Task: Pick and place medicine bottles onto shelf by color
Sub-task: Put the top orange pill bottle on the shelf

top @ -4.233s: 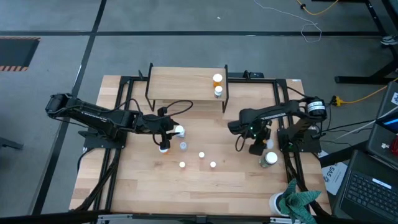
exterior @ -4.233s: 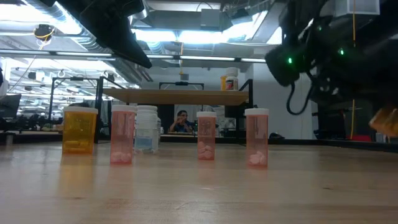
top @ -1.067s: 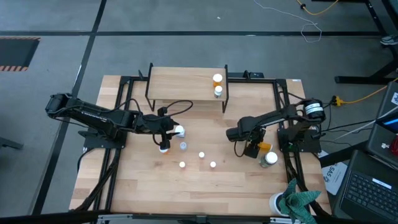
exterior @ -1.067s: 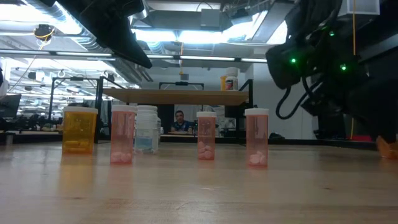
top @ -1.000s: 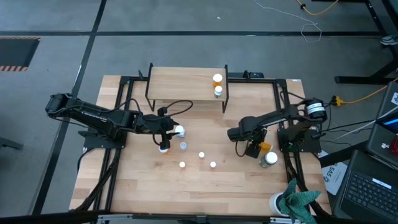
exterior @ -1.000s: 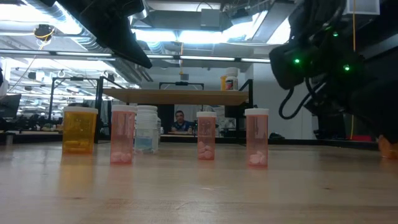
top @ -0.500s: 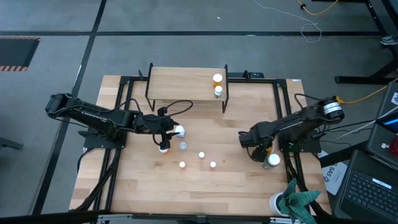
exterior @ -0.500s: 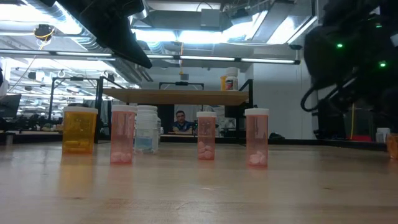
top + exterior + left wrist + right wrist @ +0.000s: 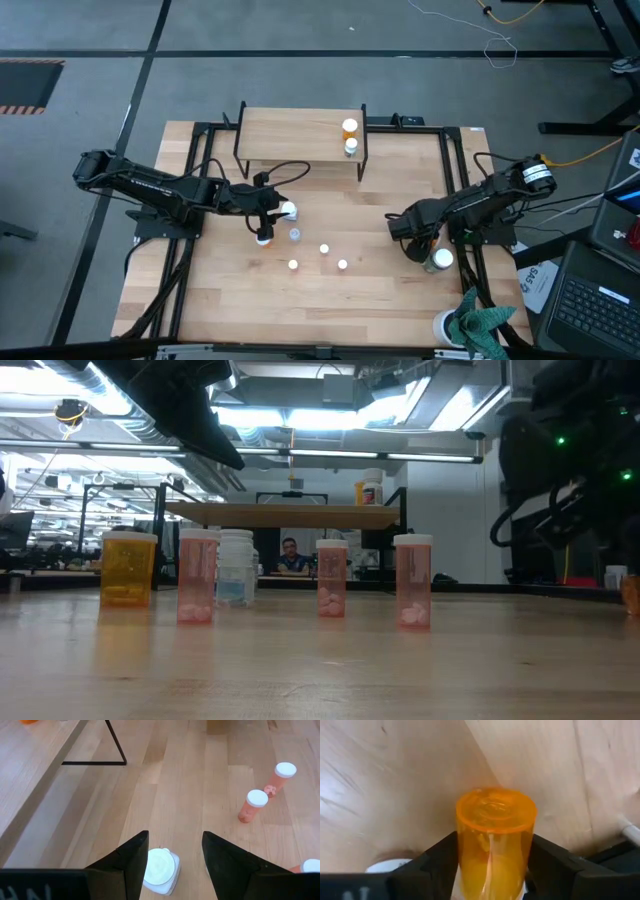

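While two bottles (image 9: 349, 137) already stand on the shelf (image 9: 290, 134), most bottles wait on the tabletop (image 9: 250, 290) — the job is barely begun. The right gripper (image 9: 492, 870) has its fingers closing around an orange bottle (image 9: 495, 835); the left gripper (image 9: 174, 857) hangs with fingers apart, empty, over a white-capped bottle (image 9: 160, 870).

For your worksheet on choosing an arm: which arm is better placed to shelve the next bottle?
Right. Its gripper sits around an orange bottle; the left gripper hangs open, empty, above a white-capped bottle.
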You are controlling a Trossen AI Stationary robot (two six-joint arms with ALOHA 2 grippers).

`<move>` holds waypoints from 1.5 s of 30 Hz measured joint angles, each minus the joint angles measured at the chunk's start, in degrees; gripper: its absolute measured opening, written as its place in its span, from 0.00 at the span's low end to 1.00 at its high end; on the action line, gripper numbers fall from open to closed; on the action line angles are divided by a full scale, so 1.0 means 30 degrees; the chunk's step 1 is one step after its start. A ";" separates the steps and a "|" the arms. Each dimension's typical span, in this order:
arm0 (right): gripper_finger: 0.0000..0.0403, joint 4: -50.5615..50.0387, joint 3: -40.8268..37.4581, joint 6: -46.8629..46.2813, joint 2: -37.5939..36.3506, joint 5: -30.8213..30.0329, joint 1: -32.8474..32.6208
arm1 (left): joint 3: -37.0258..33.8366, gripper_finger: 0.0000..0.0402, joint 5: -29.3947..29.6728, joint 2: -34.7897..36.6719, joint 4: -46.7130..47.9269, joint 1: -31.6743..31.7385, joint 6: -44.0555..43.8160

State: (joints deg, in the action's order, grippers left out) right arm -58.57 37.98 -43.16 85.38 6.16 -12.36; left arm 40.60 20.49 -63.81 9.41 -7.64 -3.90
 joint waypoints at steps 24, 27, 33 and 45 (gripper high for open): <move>0.42 -0.4539 0.2943 0.2853 0.0787 0.6513 0.3987 | 0.0000 0.45 0.0000 -0.0001 -0.0001 0.0000 0.1036; 0.42 -0.4889 0.2943 0.3589 0.1672 0.8039 0.4411 | 0.0000 0.45 0.0000 -0.0003 -0.0001 0.0000 0.1049; 0.42 -0.5615 0.2943 0.4786 0.3828 0.9188 0.4773 | 0.0000 0.45 0.0000 0.0000 -0.0001 0.0000 0.1045; 0.42 -0.5286 0.2936 0.6713 0.7125 0.9628 0.4801 | 0.0000 0.45 0.0000 0.0000 -0.0001 0.0000 0.1042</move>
State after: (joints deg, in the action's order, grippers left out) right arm -74.42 46.78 -23.02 106.76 35.05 2.04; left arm 40.60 20.49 -63.81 9.41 -7.64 -0.78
